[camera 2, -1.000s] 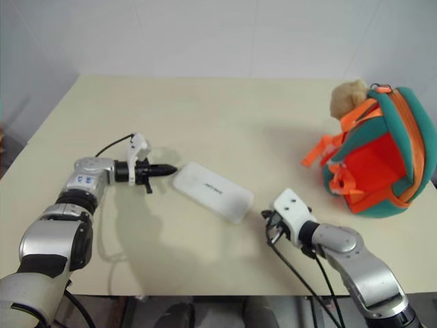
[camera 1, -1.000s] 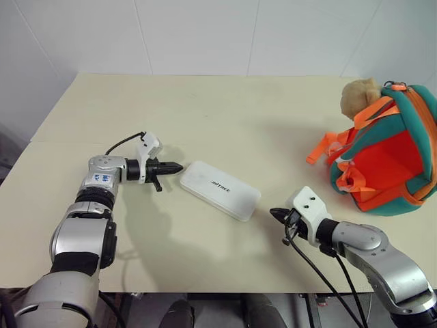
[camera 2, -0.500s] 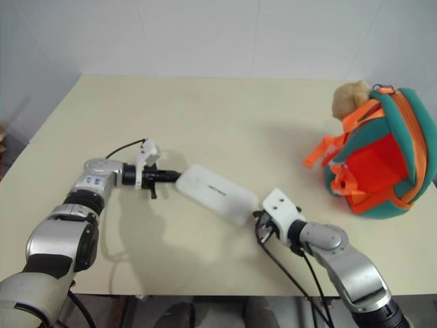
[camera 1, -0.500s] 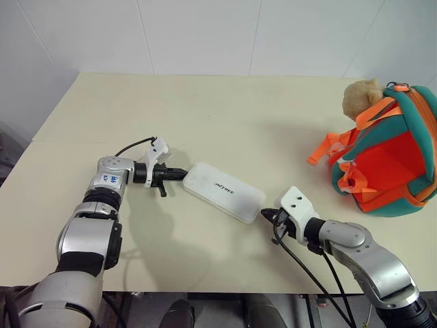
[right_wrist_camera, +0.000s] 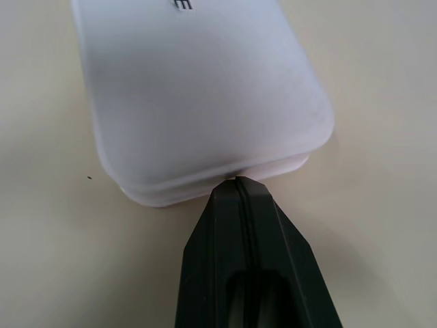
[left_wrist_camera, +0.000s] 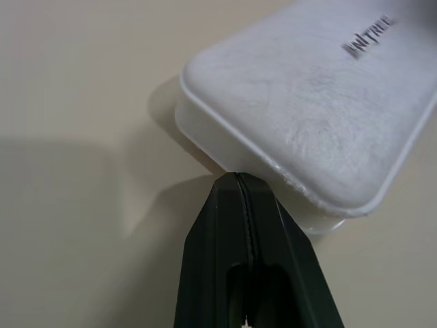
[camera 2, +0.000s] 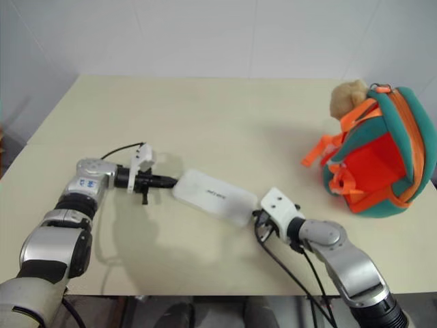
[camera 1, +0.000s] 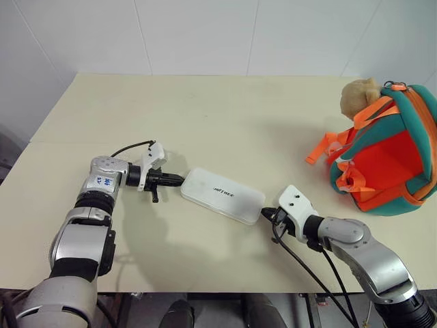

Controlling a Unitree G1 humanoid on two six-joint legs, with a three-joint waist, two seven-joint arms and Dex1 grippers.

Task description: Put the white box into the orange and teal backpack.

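We see the white box (camera 1: 222,195) lying flat on the table (camera 1: 225,116), well to the left of the orange and teal backpack (camera 1: 386,154). The left gripper (camera 1: 179,179) and right gripper (camera 1: 263,213), both pinched together, press their tips against its opposite ends, apparently touching.

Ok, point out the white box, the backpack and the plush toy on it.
white box (camera 1: 222,195): left eye view, middle of its lid.
backpack (camera 1: 392,158): left eye view, orange inner panel.
plush toy (camera 1: 360,96): left eye view, its fuzzy head.
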